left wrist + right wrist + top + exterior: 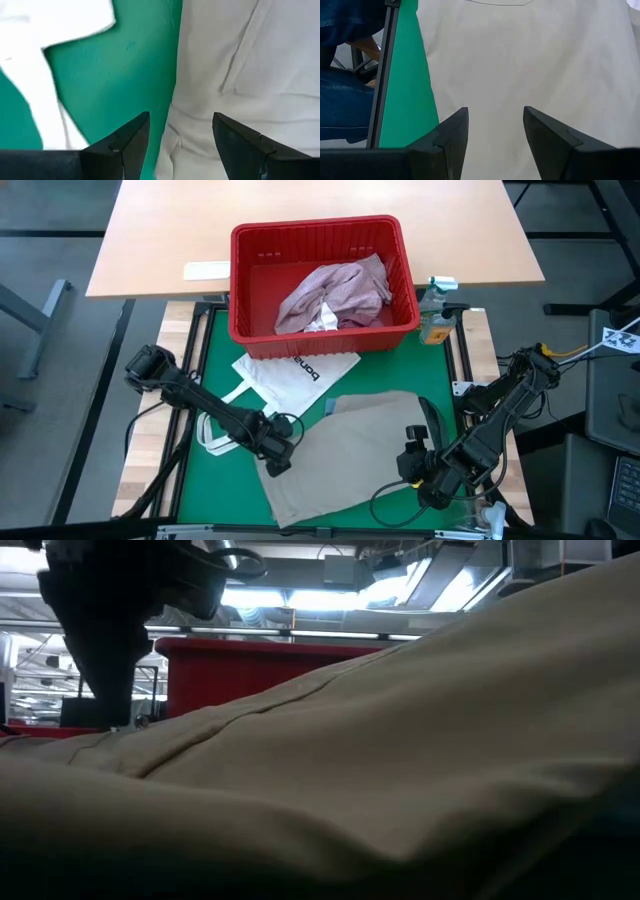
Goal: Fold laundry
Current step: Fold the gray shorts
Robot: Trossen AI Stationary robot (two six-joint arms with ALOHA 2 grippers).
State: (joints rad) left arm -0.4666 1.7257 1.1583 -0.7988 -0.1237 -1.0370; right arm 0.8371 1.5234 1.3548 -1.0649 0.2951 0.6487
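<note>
From above: the red basket (322, 280) sits at the far edge of the green mat (220, 350), and inside it lies a mottled pink garment (335, 295) with a small white piece (322, 320) on it. In front of it, the white tote (290, 375) lies flat on the mat. The khaki garment (350, 450) is spread across the near half. The left gripper (278, 460) is at its left edge, the right gripper (432, 485) at its right side.

Table level: khaki cloth (400, 760) fills nearly everything, with the basket's red wall (250, 670) behind it.

Left wrist: fingers (125, 145) spread wide, straddling the khaki hem (235, 75), gripping nothing; the tote (55, 20) lies beyond.

Right wrist: fingers (445, 140) parted over khaki (530, 65), holding nothing.
</note>
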